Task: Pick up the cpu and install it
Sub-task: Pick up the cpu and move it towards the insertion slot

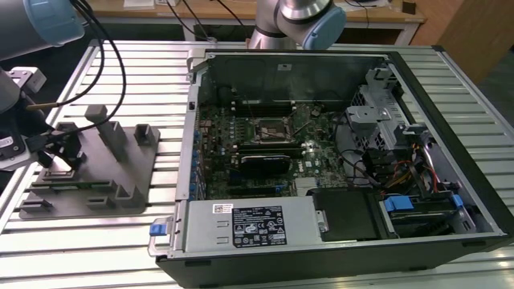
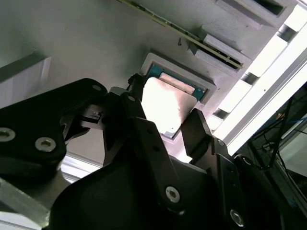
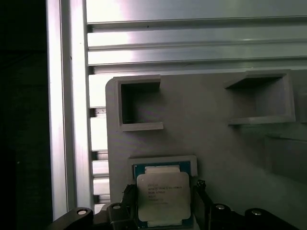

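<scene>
The cpu (image 3: 163, 199) is a small square chip with a shiny silver top and a green edge. It lies in a shallow square recess of the grey fixture plate (image 3: 216, 143). In both wrist views my gripper (image 3: 163, 189) straddles it, one black finger against each of two opposite edges. The second wrist view shows the cpu (image 2: 165, 105) bright between the fingers (image 2: 194, 127). In the exterior view my gripper (image 1: 56, 153) sits low over the fixture plate (image 1: 88, 180) at the exterior view's left. The motherboard socket (image 1: 269, 128) lies in the open computer case (image 1: 337, 66), far from the gripper.
Grey upright blocks (image 1: 112, 135) stand on the fixture plate close to the gripper. Cables (image 1: 112, 54) hang above it. The case's drive bays and wiring (image 1: 401, 156) crowd the exterior view's right. Everything rests on a slotted aluminium table (image 1: 72, 241).
</scene>
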`<state>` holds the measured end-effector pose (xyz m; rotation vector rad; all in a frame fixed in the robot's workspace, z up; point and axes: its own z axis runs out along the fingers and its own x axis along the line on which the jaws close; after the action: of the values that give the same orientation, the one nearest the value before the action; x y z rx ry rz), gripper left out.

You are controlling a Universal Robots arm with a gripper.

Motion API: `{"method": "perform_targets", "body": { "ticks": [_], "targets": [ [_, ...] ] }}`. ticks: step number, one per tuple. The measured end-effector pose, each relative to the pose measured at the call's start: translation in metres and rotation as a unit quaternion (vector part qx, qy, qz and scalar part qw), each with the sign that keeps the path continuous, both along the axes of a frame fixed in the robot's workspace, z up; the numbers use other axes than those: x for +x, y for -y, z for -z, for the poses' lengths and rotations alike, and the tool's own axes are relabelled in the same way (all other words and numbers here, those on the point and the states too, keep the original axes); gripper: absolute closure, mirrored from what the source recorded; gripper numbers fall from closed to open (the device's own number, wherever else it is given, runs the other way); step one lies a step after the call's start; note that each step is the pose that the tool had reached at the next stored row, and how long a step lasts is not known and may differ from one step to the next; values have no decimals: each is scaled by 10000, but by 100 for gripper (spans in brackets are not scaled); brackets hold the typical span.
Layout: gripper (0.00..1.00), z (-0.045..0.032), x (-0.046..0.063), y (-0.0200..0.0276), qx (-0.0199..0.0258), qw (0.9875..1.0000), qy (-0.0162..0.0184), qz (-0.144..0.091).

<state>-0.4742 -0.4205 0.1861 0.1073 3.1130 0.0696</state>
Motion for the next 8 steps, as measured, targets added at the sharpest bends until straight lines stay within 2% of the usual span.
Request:
{"method": "perform_targets", "body": {
  "ticks": [8],
  "targets": [
    [41,11,0,0,3,9999,0,-129]
  ]
}}
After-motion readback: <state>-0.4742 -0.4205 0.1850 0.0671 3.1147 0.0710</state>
